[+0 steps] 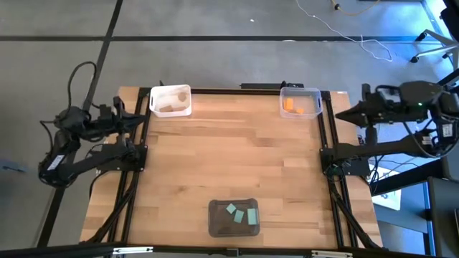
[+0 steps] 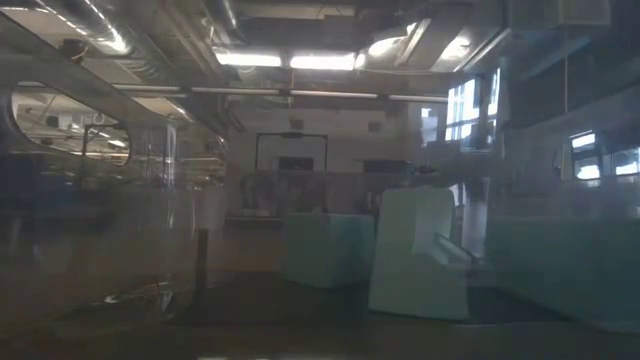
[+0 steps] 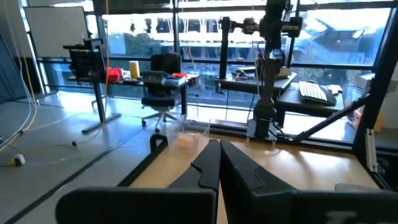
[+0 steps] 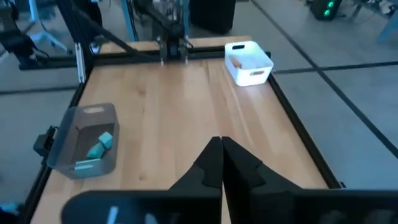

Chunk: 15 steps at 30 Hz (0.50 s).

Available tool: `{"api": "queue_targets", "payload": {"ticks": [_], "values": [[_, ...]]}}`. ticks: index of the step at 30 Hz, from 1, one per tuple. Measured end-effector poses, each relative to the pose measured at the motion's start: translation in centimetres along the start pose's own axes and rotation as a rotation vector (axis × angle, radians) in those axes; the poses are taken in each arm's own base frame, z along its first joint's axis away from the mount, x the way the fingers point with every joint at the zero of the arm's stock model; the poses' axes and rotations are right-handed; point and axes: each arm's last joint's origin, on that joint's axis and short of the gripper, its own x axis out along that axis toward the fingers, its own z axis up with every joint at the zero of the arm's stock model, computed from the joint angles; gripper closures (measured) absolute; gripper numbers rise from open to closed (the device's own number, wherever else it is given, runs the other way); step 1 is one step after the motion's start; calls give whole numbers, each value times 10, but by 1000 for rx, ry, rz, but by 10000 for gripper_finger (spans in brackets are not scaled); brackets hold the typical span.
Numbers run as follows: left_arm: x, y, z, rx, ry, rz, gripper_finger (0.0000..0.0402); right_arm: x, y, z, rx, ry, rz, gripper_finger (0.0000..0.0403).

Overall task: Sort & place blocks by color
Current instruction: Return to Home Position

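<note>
Arms parked off the worktop's (image 1: pixel 229 158) sides, left gripper (image 3: pixel 219 144) and right gripper (image 4: pixel 219 142) fingers closed, empty. Well apart from both: teal blocks (image 1: pixel 233 211) in mid-edge dark tray (image 1: pixel 213 228); orange blocks (image 1: pixel 290 105), pale blocks (image 1: pixel 174 106) in corner trays (image 1: pixel 153 100).

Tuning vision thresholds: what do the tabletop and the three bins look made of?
Pale plank tabletop: likely laminated wood, satin; strips and grain show.
White rectangular bin: probably opaque matte plastic; uniform, rounded rim.
Clear rectangular bin: transparent plastic; orange blocks show through.
Dark grey rectangular bin: seemingly smoky plastic; slightly see-through in the right wrist view.
</note>
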Motion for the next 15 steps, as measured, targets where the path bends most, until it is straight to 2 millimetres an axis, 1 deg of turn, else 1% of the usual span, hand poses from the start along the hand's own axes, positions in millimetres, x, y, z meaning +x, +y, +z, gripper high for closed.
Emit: {"api": "queue_targets", "payload": {"ticks": [5, 10, 15], "values": [[11, 4, -18, 11, -44, 20, 402, -14, -1, -33, 60, -81, -5, 403], [31, 9, -38, 23, -98, 19, 402, -24, -1, -65, 119, -128, -3, 403], [49, 14, -63, 17, -167, 15, 402, -31, -2, -95, 157, -178, -21, 403]]}}
